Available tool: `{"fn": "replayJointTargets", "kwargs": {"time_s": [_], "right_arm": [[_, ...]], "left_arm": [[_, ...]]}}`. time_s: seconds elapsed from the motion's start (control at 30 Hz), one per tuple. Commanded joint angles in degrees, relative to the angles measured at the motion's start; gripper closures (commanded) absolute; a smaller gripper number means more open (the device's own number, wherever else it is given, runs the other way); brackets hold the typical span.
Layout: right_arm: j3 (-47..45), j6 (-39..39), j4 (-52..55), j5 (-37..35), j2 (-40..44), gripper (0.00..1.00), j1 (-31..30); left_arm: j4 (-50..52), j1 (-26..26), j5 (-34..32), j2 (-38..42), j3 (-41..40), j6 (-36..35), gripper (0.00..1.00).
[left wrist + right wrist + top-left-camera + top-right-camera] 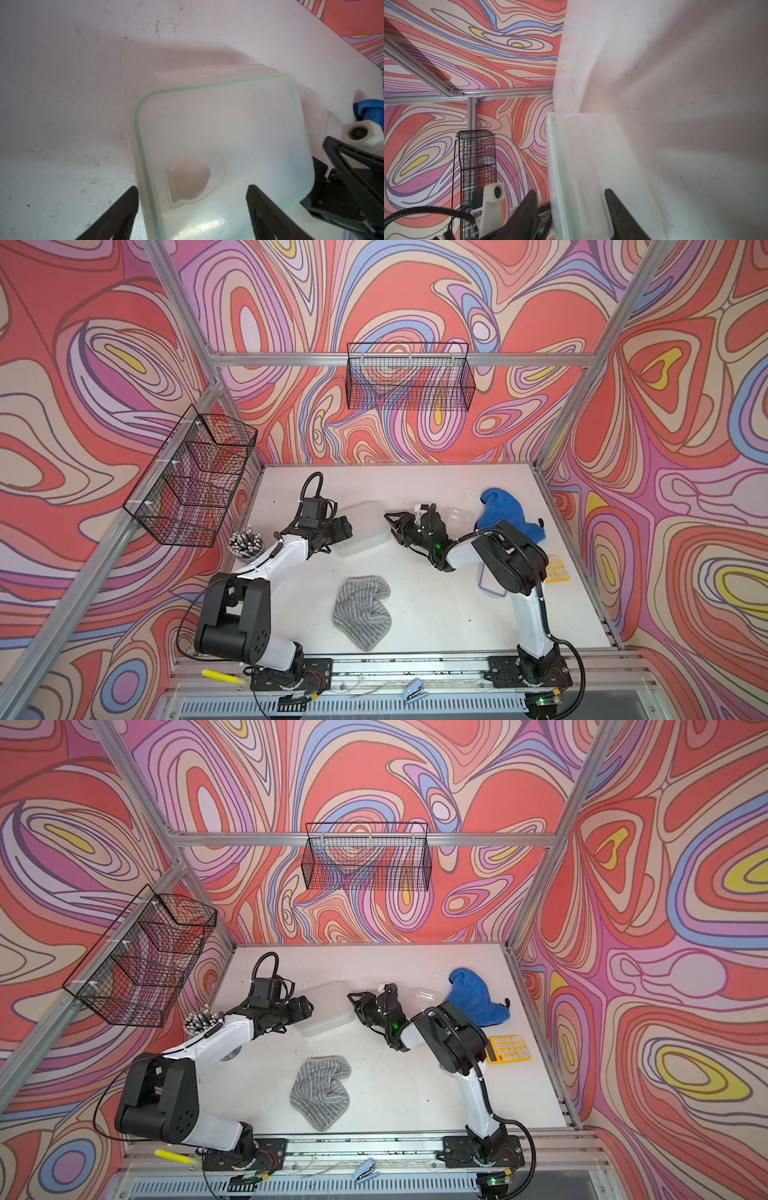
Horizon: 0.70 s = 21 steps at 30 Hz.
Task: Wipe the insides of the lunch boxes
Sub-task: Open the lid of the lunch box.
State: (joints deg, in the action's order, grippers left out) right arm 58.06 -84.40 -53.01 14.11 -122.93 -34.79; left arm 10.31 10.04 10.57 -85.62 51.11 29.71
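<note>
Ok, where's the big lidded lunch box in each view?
In a top view: big lidded lunch box mid-table.
In a top view: mid-table again.
Left wrist: fills the centre, seen from above.
Right wrist: lower centre, edge-on.
Shared landmark: the right gripper, at the box's end in every view.

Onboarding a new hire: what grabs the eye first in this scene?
The loud swirled pink-and-red wall print surrounds the white table. Mid-table, the left gripper and right gripper flank the large lunch box. A blue cloth lies by the right arm, a grey striped cloth near the front.
</note>
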Motion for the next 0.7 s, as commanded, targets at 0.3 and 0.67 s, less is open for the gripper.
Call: {"fn": "replayJointTargets", "kwargs": {"time_s": [0.3,0.67], "right_arm": [[0.2,2.6,0.0,0.2,3.5,0.49,0.6],[0.9,6.8,5.6,0.3,7.5,0.49,1.0]], "left_arm": [[-2.2,-0.2,3.0,-3.3,3.0,-0.5,0.16],[-2.5,-0.2,3.0,-4.5,3.7,0.2,0.16]]}}
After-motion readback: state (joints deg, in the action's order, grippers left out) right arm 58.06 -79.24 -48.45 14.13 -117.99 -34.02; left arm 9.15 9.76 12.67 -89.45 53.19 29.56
